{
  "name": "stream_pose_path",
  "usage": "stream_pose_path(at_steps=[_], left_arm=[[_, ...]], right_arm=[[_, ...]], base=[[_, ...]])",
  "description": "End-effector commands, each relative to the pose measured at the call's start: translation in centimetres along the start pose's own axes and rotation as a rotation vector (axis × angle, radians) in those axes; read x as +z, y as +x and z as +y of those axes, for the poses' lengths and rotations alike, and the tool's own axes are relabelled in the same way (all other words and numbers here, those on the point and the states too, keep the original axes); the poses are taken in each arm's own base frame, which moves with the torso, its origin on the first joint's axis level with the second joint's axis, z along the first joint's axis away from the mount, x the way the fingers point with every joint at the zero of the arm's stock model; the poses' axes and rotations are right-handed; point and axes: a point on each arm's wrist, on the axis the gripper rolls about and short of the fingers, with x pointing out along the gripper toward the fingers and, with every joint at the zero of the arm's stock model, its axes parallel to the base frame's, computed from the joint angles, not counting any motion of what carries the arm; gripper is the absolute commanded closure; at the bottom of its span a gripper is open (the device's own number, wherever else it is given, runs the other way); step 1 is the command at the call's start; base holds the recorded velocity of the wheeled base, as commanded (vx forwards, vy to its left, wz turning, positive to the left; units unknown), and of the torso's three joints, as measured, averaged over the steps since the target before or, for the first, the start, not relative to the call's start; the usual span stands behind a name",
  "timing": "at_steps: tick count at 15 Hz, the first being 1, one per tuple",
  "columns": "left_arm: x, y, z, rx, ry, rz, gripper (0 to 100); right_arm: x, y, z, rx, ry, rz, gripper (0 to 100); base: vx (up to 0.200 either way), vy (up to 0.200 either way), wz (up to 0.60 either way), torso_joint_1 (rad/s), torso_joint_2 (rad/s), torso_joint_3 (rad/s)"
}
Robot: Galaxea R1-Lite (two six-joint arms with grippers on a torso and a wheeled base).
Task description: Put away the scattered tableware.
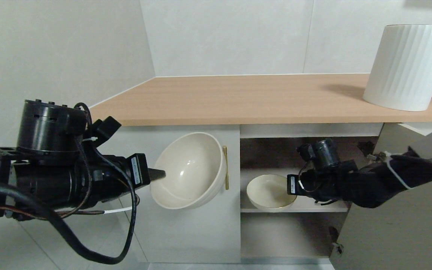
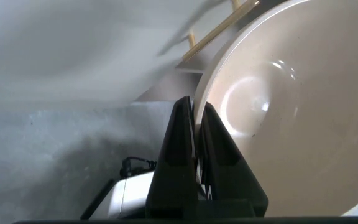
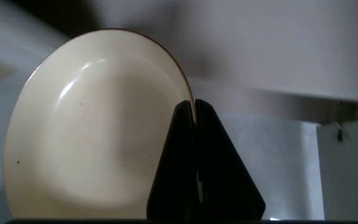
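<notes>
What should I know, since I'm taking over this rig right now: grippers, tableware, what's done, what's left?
Left gripper: shut on the rim of the large bowl, held tilted before the closed cabinet door.
Right gripper: shut on the rim of the small bowl, at the shelf inside the cabinet; resting or not, unclear.
Done: the right door stands open.
To do: set both bowls on the shelf, release.

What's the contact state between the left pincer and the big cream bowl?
Touching. The left wrist view shows the left pincer clamped on the big cream bowl, its rim pinched between both fingers.
</notes>
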Motion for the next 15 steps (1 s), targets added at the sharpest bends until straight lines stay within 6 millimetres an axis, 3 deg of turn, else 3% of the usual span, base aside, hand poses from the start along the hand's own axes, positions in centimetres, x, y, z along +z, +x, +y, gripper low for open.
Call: stream_pose_path(at_steps=[1, 6, 11, 15], left_arm=[[-1.0, 1.2, -0.2, 0.011, 0.012, 0.051, 100], [-2.1, 2.2, -0.6, 0.016, 0.032, 0.099, 100], [-2.1, 2.6, -0.6, 0.046, 0.035, 0.093, 100], [-2.3, 3.0, -0.4, 0.055, 0.033, 0.104, 100]], right_arm=[[-2.6, 6.6, -2.0, -0.1, 0.035, 0.014, 100], [-3.3, 10.2, -3.9, -0.213, 0.058, -0.025, 100], [-3.6, 12.4, -5.0, -0.308, 0.059, -0.047, 100], [-2.7, 13.7, -6.1, -0.373, 0.087, -0.104, 100]], base=[[0.0, 0.0, 0.0, 0.0, 0.0, 0.0], [0.0, 0.0, 0.0, 0.0, 0.0, 0.0], [0.0, 0.0, 0.0, 0.0, 0.0, 0.0], [0.0, 0.0, 0.0, 0.0, 0.0, 0.0]])
